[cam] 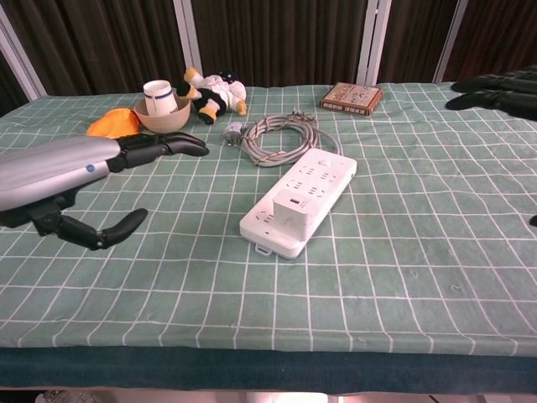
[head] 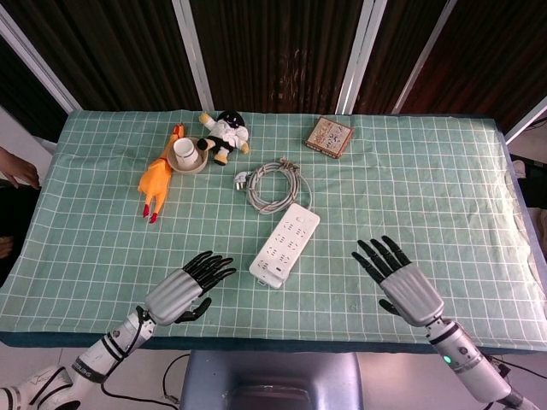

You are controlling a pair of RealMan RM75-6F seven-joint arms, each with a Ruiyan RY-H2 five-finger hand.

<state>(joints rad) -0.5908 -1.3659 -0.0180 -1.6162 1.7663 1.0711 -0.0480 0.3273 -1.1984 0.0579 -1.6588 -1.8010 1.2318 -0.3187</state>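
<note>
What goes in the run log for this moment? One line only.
left hand: open, holds nothing | right hand: open, holds nothing | power strip: lies between hands, untouched, cable coiled behind

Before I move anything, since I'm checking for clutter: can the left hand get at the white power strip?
Probably yes. The left hand is open just left of the power strip, with only bare tablecloth between them. The coiled cable lies behind the strip.
</note>
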